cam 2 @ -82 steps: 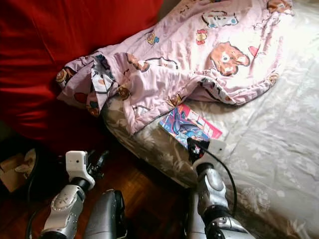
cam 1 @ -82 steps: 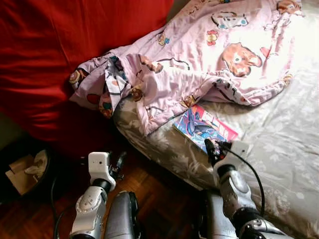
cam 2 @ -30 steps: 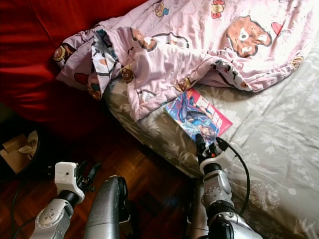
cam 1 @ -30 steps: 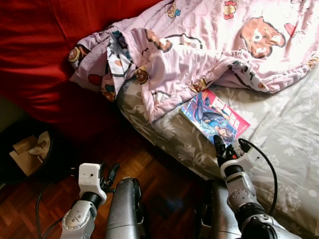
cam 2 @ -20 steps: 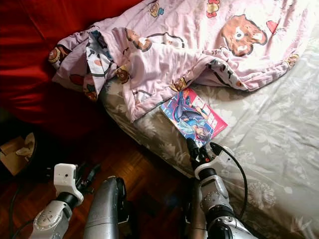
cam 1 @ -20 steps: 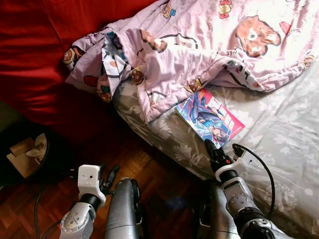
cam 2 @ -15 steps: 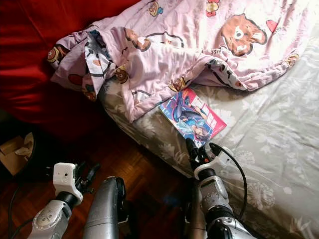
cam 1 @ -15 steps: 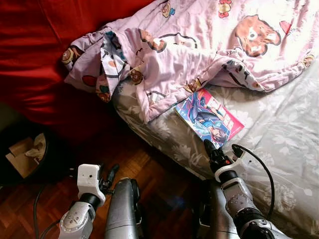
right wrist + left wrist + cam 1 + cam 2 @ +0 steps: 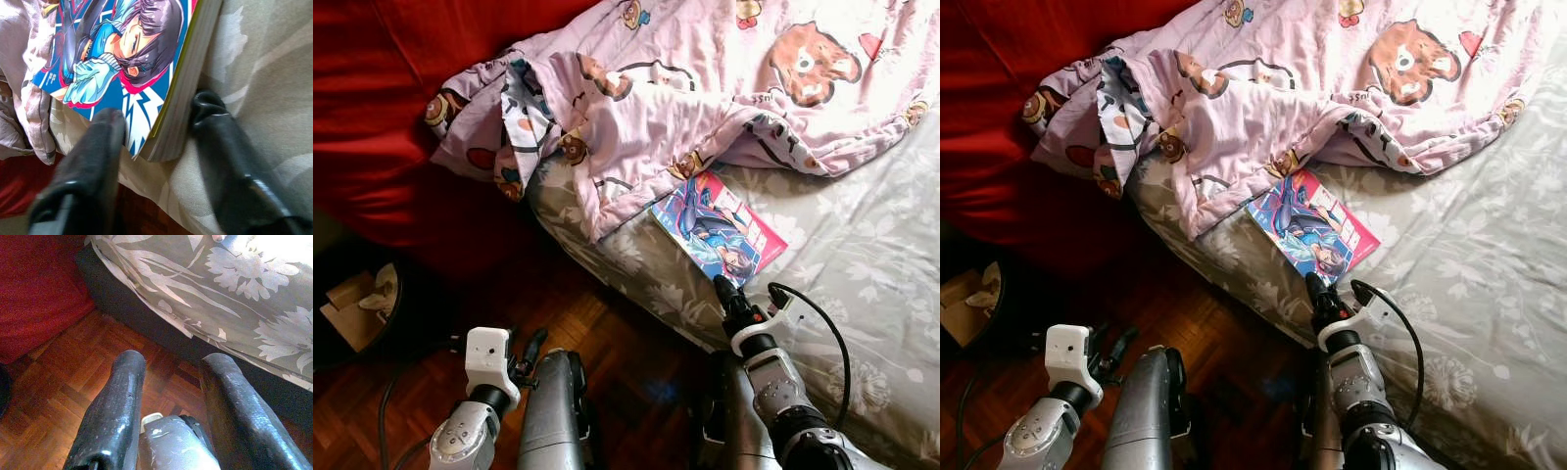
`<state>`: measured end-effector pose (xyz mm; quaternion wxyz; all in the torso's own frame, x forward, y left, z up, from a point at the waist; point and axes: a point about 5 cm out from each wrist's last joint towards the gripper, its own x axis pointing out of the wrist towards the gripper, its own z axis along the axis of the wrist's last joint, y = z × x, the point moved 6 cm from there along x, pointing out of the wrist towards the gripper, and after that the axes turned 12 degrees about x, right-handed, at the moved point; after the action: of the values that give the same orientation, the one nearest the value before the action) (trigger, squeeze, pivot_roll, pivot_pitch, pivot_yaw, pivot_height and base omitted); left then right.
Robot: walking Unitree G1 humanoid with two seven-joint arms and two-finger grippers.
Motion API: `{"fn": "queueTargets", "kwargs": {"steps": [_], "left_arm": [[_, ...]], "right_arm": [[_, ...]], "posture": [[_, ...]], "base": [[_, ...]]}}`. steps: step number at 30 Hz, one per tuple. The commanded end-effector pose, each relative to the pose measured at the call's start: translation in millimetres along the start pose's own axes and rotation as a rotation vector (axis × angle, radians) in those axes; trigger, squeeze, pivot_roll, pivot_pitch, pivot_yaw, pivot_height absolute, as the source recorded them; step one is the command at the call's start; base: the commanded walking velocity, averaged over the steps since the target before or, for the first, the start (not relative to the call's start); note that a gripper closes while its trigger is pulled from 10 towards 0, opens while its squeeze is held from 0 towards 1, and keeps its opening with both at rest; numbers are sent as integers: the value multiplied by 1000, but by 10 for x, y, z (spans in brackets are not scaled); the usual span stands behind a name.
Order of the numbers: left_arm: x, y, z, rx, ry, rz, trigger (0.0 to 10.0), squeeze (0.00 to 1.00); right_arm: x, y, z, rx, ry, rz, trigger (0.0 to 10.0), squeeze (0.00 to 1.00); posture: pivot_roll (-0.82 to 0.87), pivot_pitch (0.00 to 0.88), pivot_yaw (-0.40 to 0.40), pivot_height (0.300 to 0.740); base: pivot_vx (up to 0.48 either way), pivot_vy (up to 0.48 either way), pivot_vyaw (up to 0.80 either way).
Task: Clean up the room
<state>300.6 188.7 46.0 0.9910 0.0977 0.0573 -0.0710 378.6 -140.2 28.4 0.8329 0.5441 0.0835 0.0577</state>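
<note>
A comic book (image 9: 718, 228) lies on the grey floral bed sheet (image 9: 862, 294), its 12 o'clock corner touching the pink bear blanket (image 9: 705, 88). The right gripper (image 9: 156, 147) spreads its 2 fingers astride the book's near corner. Cover letters "PP" are legible. The left gripper (image 9: 171, 406), fingers apart, hangs over parquet floor (image 9: 440, 323) at 7 o'clock, near a bin (image 9: 357, 308).

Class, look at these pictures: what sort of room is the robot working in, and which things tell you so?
Most likely a bedroom. A bed with a grey floral sheet carries a rumpled pink teddy-bear blanket and a manga book, which the open right gripper straddles at one corner. Parquet floor lies below.
</note>
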Motion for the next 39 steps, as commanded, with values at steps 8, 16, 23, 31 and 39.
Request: {"fn": "queueTargets", "kwargs": {"steps": [8,16,23,31,39], "left_arm": [[-33,-26,-166,25,64,-10,10000,0],[75,1,-125,27,48,6,10000,0],[221,-11,-65,23,27,14,10000,0],[315,-34,-71,20,18,20,10000,0],[354,-23,-67,25,10,23,10000,0]], "right_arm": [[-11,25,-305,54,83,9,0,0],[27,129,-146,13,18,65,0,0],[-185,-65,293,-88,-201,-7,0,0],[-616,-235,547,-181,-351,-114,0,0],[-671,15,580,-240,-395,-89,0,0]], "posture": [[182,397,101,589],[151,360,84,589],[106,320,65,589],[72,289,53,589],[65,268,54,589]], "base": [[0,0,0],[0,0,0],[0,0,0],[0,0,0],[0,0,0]]}}
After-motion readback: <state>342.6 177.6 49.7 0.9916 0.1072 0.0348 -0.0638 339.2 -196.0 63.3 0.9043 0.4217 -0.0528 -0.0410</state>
